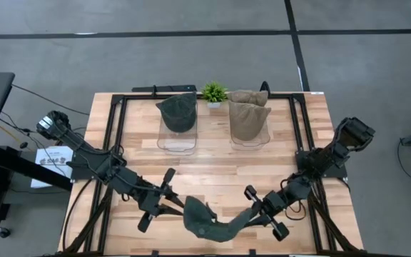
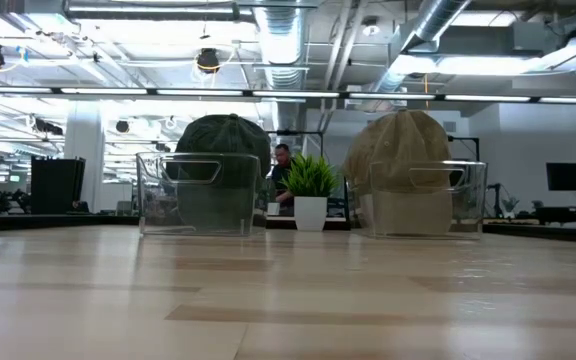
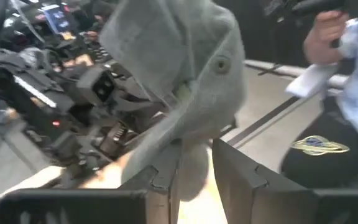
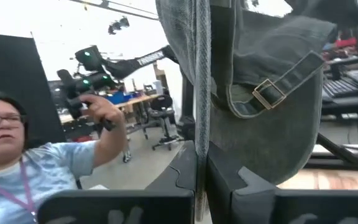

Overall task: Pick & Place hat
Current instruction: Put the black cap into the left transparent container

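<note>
A: Table (image 1: 212,182) first, left to right. What stands on it?

B: At the far edge, a clear bin (image 1: 177,135) on the left with a dark green cap (image 1: 178,112) propped in it, a small potted plant (image 1: 214,93) in the middle, and a second clear bin (image 1: 250,132) on the right with a tan cap (image 1: 249,114). In the low view the two bins and the plant are all that shows on the wood, and a person (image 2: 282,170) shows far behind the plant.

A: And the arms?

B: Both reach toward the near edge. The left gripper (image 1: 170,205) comes in from the left, the right gripper (image 1: 257,208) from the right, and the hat (image 1: 209,221) hangs between them, over the near edge and well apart from the bins.

A: How are the fingers set?

B: The left gripper's fingers (image 3: 160,180) stand partly open with a fold of the hat's cloth pinched between them. The right gripper's fingers (image 4: 182,171) are pressed together on a thin edge of the hat; its strap and brass buckle (image 4: 265,93) hang just beside them.

A: Which way does the hat lie?

B: Stretched left to right between the two grippers, its long axis running along the near edge. The bulkier crown bunches toward the left gripper and a narrower part trails up to the right one. Beyond the table a person in a light blue shirt (image 4: 48,168) is close by, one hand raised.
</note>
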Tool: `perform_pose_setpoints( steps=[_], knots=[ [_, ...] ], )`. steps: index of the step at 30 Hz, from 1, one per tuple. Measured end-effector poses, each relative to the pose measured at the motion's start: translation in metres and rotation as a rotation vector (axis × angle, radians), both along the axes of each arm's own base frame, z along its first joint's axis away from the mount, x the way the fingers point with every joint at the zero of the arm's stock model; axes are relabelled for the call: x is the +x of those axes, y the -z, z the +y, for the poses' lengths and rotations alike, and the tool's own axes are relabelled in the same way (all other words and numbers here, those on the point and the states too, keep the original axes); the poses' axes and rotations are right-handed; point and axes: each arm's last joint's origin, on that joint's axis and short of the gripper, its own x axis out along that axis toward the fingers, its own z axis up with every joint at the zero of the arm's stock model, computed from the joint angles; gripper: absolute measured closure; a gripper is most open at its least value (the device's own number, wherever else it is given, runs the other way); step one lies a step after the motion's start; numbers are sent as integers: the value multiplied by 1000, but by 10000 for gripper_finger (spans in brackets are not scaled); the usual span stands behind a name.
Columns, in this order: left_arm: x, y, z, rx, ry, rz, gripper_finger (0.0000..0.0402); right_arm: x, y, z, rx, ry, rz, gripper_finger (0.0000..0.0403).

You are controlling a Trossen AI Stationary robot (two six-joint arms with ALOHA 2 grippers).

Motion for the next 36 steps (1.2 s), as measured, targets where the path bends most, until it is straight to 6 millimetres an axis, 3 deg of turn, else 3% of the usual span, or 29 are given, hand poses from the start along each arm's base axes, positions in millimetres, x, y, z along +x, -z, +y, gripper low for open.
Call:
perform_pose_setpoints(
  steps=[7,16,24,36],
  knots=[
    [1,-1,4,34,-91,-25,308,1,2,-1,-9,3,22,400],
    [1,-1,4,37,-93,-22,259,-2,3,3,-8,-11,23,400],
    [0,0,4,50,-131,-19,223,-4,7,6,-19,88,70,400],
    [-2,1,1,17,-83,7,218,3,6,-3,-12,147,70,400]
  ],
)
